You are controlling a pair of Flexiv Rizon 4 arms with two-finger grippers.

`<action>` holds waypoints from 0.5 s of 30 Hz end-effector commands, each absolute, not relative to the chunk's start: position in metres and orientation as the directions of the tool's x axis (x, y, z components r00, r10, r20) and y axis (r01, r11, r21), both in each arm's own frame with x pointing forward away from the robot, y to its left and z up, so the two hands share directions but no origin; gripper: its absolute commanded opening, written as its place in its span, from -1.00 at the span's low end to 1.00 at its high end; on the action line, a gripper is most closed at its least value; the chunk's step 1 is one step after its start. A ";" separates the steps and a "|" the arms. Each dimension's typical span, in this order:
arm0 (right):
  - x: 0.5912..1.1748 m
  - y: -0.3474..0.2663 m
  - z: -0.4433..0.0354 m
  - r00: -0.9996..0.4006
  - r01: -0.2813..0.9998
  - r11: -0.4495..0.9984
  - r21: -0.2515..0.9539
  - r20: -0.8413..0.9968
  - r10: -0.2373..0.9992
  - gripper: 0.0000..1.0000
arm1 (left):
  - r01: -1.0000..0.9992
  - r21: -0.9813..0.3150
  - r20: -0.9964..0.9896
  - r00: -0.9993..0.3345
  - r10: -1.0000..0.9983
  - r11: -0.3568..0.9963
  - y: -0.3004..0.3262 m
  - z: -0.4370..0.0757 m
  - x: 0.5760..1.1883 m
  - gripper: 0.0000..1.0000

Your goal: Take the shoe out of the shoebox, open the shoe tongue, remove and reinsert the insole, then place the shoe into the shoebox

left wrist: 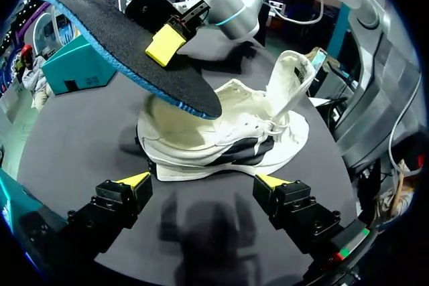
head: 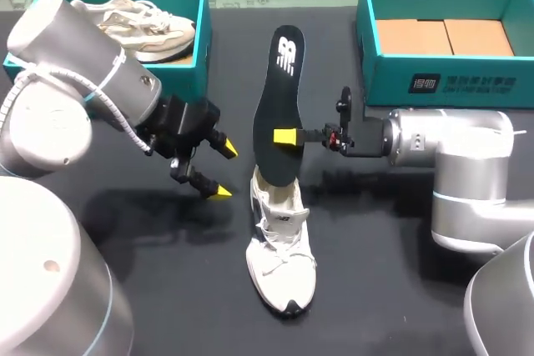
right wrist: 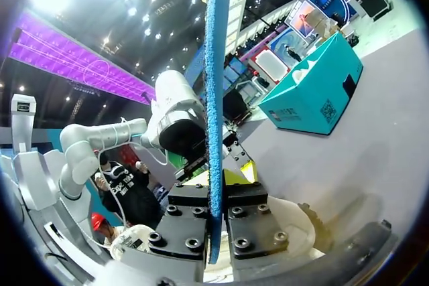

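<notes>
On the black table (head: pixel 375 281): white sneaker (head: pixel 282 260), long axis running straight away from the robot, toe nearest the robot, heel farthest.

Rising from the sneaker's open collar: black insole (head: pixel 279 97), same axis as the sneaker, broad end down at the collar, logo end up and away from it.

Right gripper (head: pixel 285 137) reaching in from the sneaker's right, clamped on the insole at mid-length. Left gripper (head: pixel 223 172) just left of the sneaker's heel, fingers spread wide, gripping nothing.

Beyond the sneaker to the left, a teal shoebox (head: pixel 202 39) with a second sneaker (head: pixel 146 22) inside; beyond it to the right, another teal shoebox (head: pixel 450 81) lined with brown cardboard (head: pixel 442 37).

Only in the left wrist view: the sneaker side-on, tongue (left wrist: pixel 288 78) pulled upright. In the right wrist view: the insole's blue edge, pinched from both sides.
</notes>
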State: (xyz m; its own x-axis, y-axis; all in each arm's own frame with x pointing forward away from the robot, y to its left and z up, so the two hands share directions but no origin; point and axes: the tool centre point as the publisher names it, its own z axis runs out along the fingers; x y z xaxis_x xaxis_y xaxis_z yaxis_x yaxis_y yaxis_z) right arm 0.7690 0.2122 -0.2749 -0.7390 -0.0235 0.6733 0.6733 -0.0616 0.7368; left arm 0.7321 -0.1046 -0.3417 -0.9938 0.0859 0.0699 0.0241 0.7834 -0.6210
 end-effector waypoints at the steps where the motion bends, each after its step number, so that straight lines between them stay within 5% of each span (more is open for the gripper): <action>1: 0.772 0.216 -0.277 -0.742 0.670 -0.059 0.740 0.670 -0.033 -1.00 | 0.040 -0.594 0.068 -0.993 0.100 0.804 -0.118 -0.348 0.735 1.00; 15: 0.773 0.217 -0.277 -0.754 0.657 -0.043 0.752 0.657 -0.030 -1.00 | 0.052 -0.531 0.050 -0.994 0.092 0.846 -0.132 -0.365 0.733 1.00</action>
